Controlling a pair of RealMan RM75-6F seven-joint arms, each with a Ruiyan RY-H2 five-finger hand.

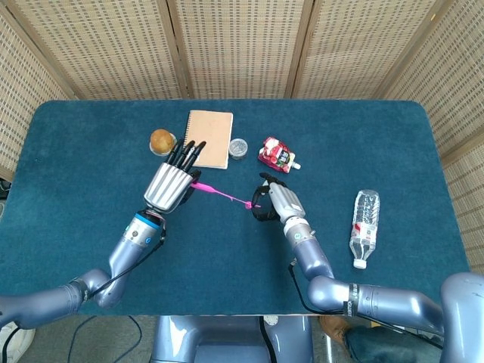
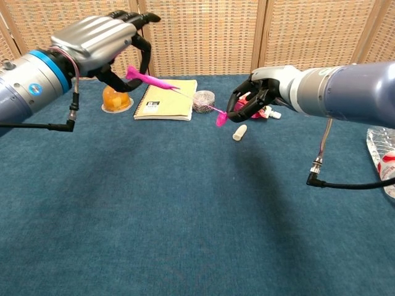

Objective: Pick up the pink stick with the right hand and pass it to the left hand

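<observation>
Stick hangs above the table, long axis running from the left hand, which pinches its thick end, down to the right hand, fingers pinching the other end, the soft middle drawn out into a thin strand.

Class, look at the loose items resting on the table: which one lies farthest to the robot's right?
The clear plastic water bottle. It lies on its side alone beyond the right hand, while the others cluster near the table's far middle.

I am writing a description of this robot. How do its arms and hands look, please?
Both arms are glossy silver-grey tubes. The left hand has a ribbed silver back, black fingers and a blue wrist ring; a thin black cable hangs below its wrist. The right hand is silver with black fingers, also with a black cable.
</observation>
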